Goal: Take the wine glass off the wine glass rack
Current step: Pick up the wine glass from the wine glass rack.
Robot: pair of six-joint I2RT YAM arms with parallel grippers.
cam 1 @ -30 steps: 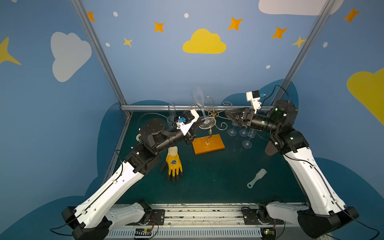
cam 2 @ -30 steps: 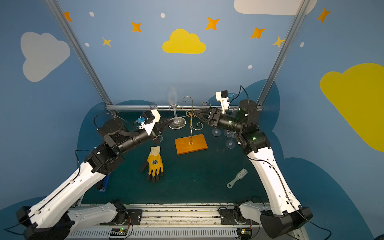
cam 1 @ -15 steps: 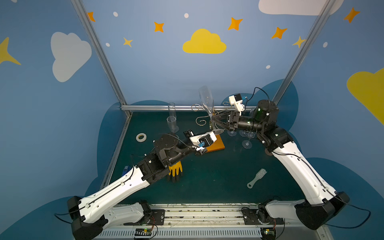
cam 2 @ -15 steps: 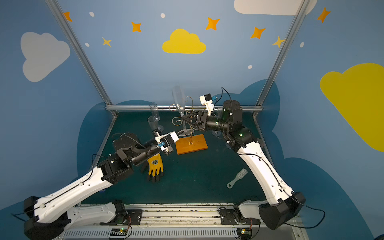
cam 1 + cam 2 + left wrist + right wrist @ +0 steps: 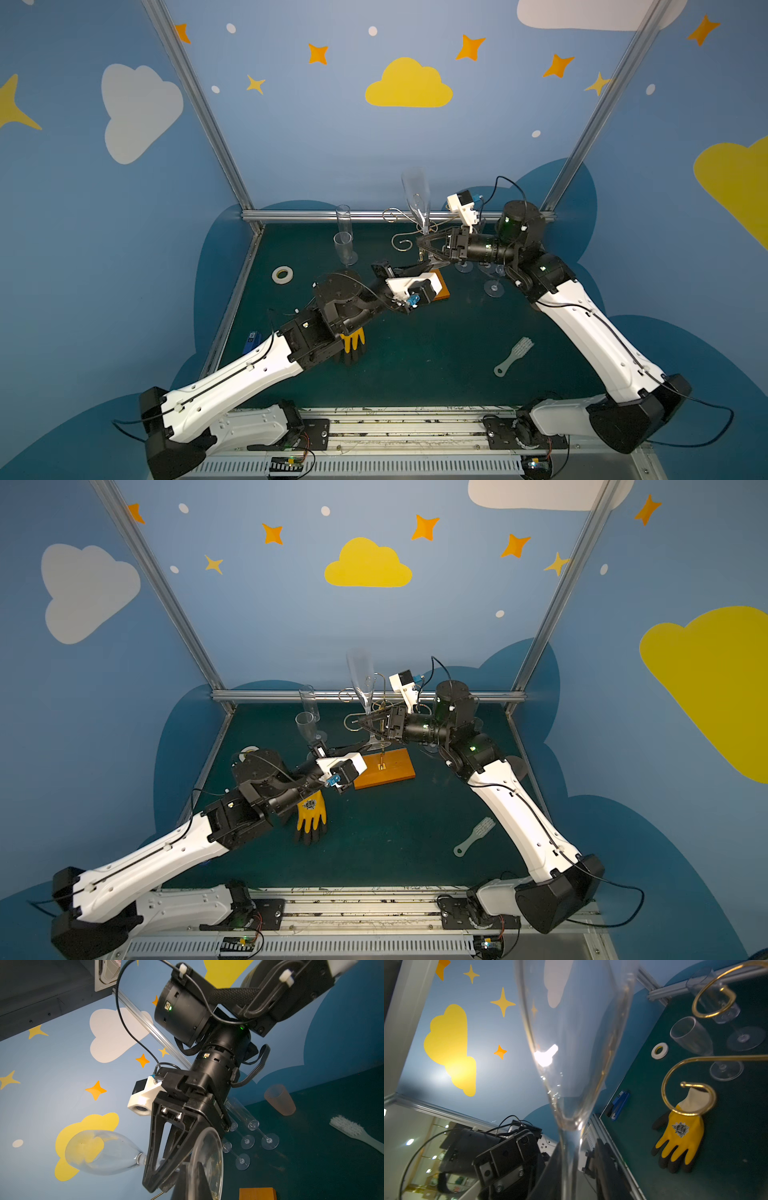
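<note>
Wine glass (image 5: 415,193) upright, off the worktop (image 5: 415,353), among the rack's (image 5: 390,766) gold curls. Right gripper (image 5: 424,246) jaws pinch its stem; left gripper (image 5: 428,264) jaws pressed together on the foot rim. Risks: 2 arms pulling unevenly snap the stem; foot snags a curl, tipping rack.

glove (image 5: 311,814) front-left of wine glass rack (image 5: 386,766); tape (image 5: 282,274) left, maybe behind.

Both top views overlook the whole table (image 5: 415,365); wrist views look upward, close.
</note>
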